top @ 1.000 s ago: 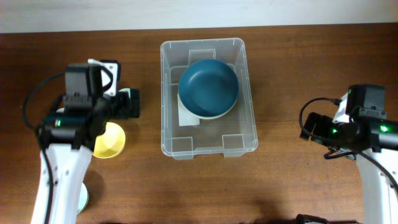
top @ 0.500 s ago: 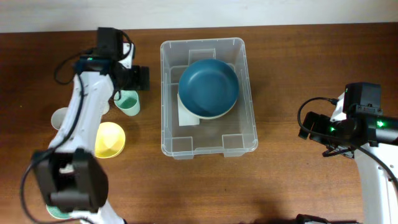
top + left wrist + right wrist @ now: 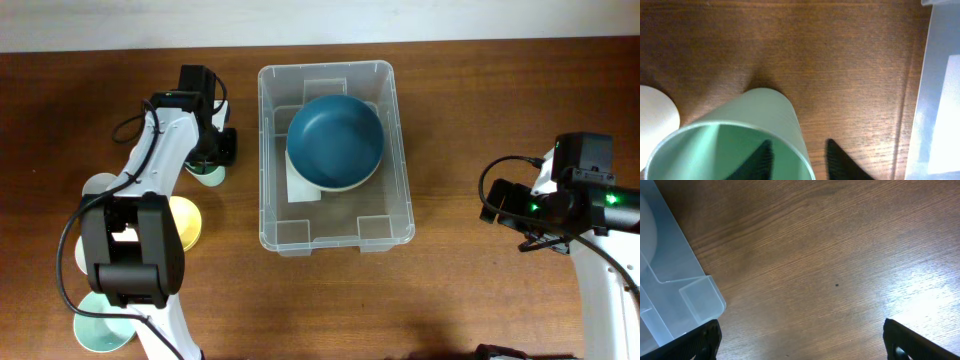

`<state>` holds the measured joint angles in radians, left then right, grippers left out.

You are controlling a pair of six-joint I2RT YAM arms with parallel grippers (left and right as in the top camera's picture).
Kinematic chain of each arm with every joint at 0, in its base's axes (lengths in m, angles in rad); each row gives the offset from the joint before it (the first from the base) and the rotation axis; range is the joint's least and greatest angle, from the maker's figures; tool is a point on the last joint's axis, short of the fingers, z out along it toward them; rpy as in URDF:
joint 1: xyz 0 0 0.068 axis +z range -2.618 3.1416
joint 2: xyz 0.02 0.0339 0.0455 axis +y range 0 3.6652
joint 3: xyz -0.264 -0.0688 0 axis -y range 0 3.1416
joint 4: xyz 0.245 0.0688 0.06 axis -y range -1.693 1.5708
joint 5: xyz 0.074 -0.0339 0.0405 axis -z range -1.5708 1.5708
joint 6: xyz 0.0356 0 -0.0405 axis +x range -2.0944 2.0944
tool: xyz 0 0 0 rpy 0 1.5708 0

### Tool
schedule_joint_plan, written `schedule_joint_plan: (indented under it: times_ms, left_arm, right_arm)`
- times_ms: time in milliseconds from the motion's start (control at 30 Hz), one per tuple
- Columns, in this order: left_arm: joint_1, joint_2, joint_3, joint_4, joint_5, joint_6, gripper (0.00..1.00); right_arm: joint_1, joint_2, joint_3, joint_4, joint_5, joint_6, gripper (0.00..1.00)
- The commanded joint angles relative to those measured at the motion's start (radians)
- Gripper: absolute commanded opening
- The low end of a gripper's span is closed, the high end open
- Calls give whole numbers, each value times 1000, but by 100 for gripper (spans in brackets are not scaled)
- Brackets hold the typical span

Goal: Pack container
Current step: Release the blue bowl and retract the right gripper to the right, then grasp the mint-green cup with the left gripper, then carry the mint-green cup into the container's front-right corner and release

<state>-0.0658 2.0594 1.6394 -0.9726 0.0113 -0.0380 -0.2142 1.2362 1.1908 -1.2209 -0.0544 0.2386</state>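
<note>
Left claw (image 3: 796, 159) is set astride the green cup (image 3: 755, 107) wall, not yet closed, for a rim pinch. Right claw (image 3: 801, 339) is parked wide open, empty, off the container (image 3: 268, 150).

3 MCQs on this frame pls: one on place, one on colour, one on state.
1. Where is the blue bowl?
A) inside the container
B) on the table left of it
C) in the right gripper

2. What colour is the cup at the left gripper?
A) yellow
B) green
C) red

3. How is the right gripper?
A) shut on a bowl
B) shut, empty
C) open over bare table

Answers:
1 A: overhead, the bowl lies within the container's walls.
2 B: the left wrist view shows a green cup, with one finger inside it and one outside.
3 C: its fingers stand wide apart with only wood between them.
</note>
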Motion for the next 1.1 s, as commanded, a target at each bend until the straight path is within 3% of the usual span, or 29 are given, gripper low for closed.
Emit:
schedule_joint_plan:
  times_ms: [0,100,267,433,567,700,833,1067]
  left_arm:
    - [2,3,14,-16,11,0,22]
    - [2,3,14,-29,11,0,18]
    - [2,3,15,-34,11,0,1]
    - [0,-6,72,-50,11,1,0]
    - [-34,-56,234,-134,7,14,0]
    - [-114,-136,395,-229,-15,15,1]
    - [-241,-198,430,-277,-15,15,1]
    - [-516,-180,428,-329,6,15,1]
  right_arm:
    - [6,0,-2,5,-5,2,99]
    - [6,0,-2,5,-5,2,99]
    - [6,0,-2,5,-5,2,99]
    - [6,0,-2,2,-5,2,99]
    - [6,0,-2,3,-5,2,99]
    - [6,0,-2,2,4,2,99]
    - [-5,-1,-1,-1,61,31,99]
    - [-207,-1,-1,-36,47,114,99]
